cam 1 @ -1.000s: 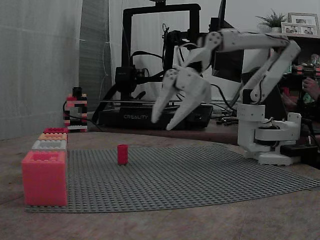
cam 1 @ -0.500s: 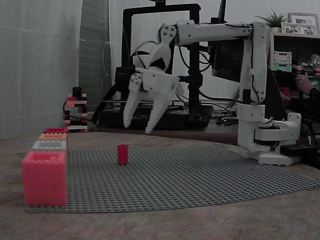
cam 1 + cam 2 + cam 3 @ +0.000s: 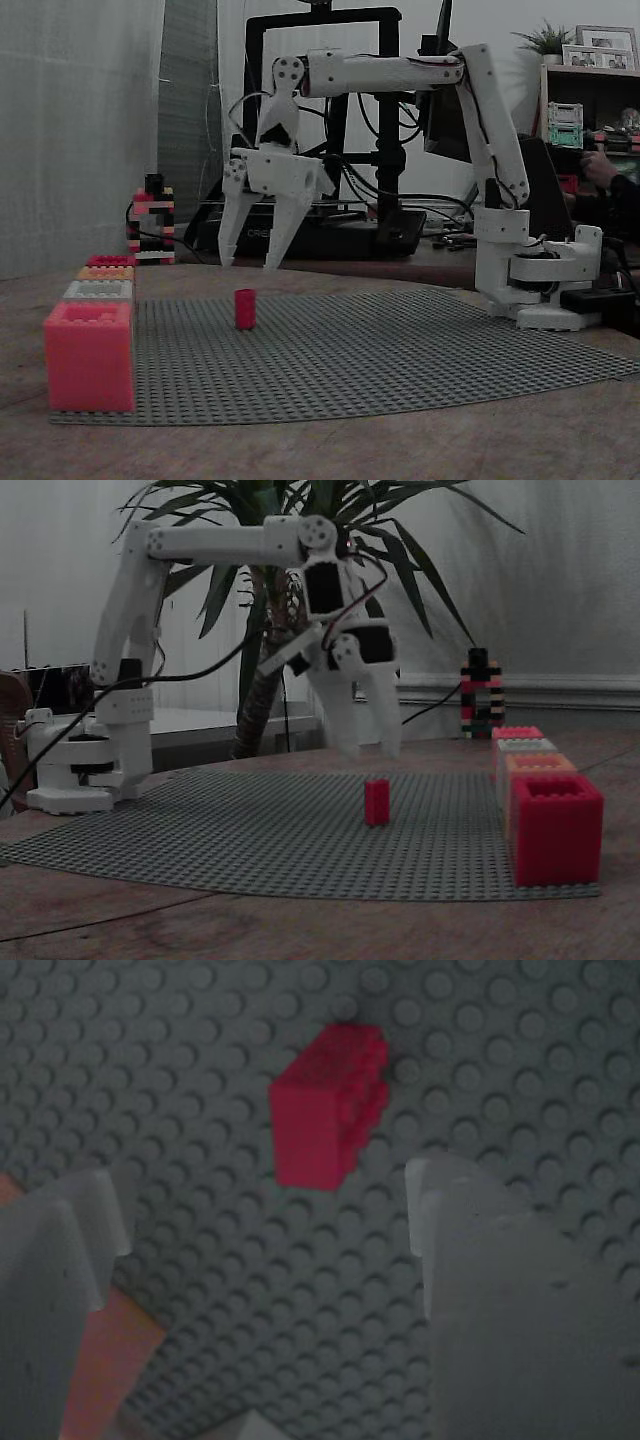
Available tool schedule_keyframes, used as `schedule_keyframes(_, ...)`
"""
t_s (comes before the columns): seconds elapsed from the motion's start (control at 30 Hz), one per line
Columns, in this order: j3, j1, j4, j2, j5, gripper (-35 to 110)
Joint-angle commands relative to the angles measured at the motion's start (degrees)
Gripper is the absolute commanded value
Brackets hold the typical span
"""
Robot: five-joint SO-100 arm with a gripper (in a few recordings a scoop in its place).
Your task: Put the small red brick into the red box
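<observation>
Grey studded baseplate [image 3: 400, 350] under red brick [image 3: 245, 308]

Dim, grainy pics; wrist blurry.

Tool [image 3: 245, 263] farther left and lower than before; now over the small red brick [image 3: 245, 308]

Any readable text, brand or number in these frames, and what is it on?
"CR…": the start of white brand lettering on the 3D printer's base in a fixed view. The rest is hidden behind the open tool.
Nothing else is legible in any view.
</observation>
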Motion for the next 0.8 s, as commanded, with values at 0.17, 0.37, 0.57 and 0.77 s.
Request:
schedule_keyframes(0.17,-8.35,0.79,1.85,-2.90,0.09,25)
schedule_keyframes(0.37,-9.58,0.79,2.02,-5.71,0.09,25)
schedule_keyframes(0.57,-10.20,0.79,1.76,-7.47,0.35,24)
schedule_keyframes(0.77,-10.20,0.79,1.49,-8.53,0.35,22)
